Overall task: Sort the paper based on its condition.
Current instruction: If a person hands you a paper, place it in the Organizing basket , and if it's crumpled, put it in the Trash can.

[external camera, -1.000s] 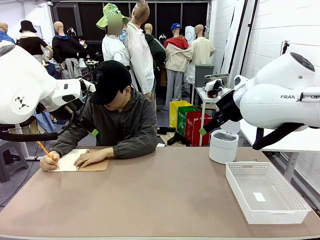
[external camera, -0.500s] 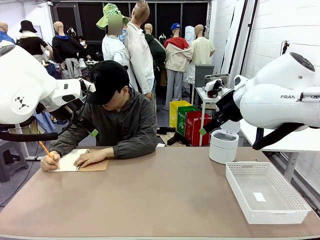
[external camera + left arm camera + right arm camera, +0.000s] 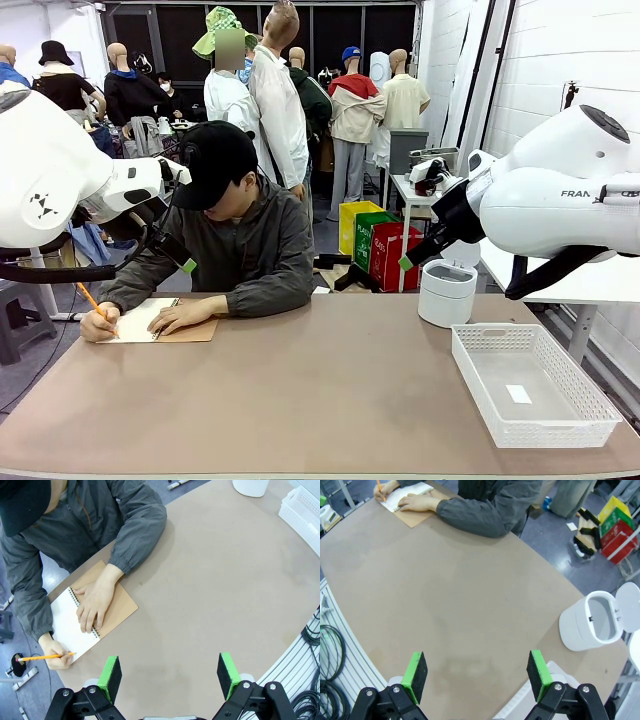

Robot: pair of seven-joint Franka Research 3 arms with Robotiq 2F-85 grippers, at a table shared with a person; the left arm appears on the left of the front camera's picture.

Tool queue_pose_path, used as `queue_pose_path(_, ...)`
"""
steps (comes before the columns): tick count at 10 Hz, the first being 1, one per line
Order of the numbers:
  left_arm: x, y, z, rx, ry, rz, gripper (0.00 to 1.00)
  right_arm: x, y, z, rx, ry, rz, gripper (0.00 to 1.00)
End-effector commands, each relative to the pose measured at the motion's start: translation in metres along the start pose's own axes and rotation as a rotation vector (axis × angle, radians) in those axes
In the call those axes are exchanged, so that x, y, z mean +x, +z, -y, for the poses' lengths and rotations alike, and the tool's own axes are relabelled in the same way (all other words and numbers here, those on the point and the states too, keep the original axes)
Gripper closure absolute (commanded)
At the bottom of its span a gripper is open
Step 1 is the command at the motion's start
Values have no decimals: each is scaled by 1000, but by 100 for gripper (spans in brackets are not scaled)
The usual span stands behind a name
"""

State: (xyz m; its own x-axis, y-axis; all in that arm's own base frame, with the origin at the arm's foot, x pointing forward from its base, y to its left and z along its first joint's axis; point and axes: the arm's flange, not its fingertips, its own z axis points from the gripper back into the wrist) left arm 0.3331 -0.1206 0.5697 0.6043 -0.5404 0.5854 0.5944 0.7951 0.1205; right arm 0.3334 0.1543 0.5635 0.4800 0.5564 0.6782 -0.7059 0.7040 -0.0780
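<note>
Both pincers unmoved, jaws wide.

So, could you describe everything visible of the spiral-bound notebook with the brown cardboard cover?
The spiral-bound notebook with the brown cardboard cover lies open and flat on the tan table, at its far left side, before the person. Its cover is spread beside a white page, the wire spiral between them. A flat hand rests across the spiral; the writing hand holds an orange pencil, tip on the page.
</note>
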Motion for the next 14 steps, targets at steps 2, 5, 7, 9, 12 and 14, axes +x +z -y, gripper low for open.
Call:
queue_pose_path(2,0,1,-1,3,-1,-3,0,0,0,0,5,-1,1,0)
queue_pose_path(5,0,1,-1,3,-1,-3,0,0,0,0,5,-1,1,0)
queue_pose_path(7,0,1,-1,3,-1,-3,0,0,0,0,5,-1,1,0)
queue_pose_path(9,0,1,-1,3,-1,-3,0,0,0,0,5,-1,1,0)
queue_pose_path(12,0,1,-1,3,-1,-3,0,0,0,0,5,-1,1,0)
queue_pose_path(14,0,1,-1,3,-1,-3,0,0,0,0,5,-1,1,0)
